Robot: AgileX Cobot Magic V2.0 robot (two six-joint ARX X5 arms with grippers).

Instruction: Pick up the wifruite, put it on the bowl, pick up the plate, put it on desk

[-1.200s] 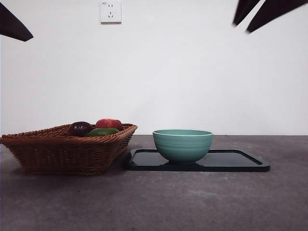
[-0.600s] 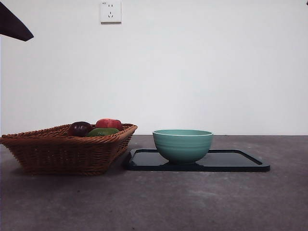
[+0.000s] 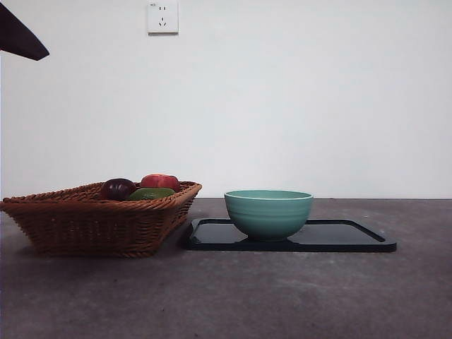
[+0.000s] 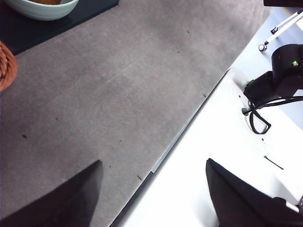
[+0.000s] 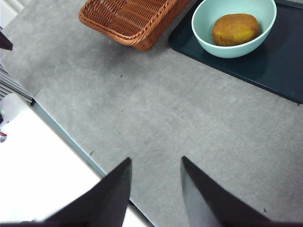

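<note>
Dark grey-brown matte desk [image 3: 233, 296] is carrying a flat black rectangular tray [image 3: 353, 236], with a brown woven wicker basket [image 3: 99, 219] just beside it. Ribbed mint-green ceramic bowl [image 3: 268, 213] is sitting on the tray, holding the oval brownish-orange wifruite [image 5: 235, 29] (visible only from the wrists). Left gripper [image 4: 154, 191] is hovering part open over the desk edge, right gripper [image 5: 155, 189] is open, empty.

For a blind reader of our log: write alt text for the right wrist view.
A small oval brownish-orange fruit lies inside a mint-green ceramic bowl, which stands on a flat dark tray on the grey matte tabletop. A brown wicker basket sits beside the tray. The right tool hangs open above bare tabletop near the table's edge, holding nothing.
</note>
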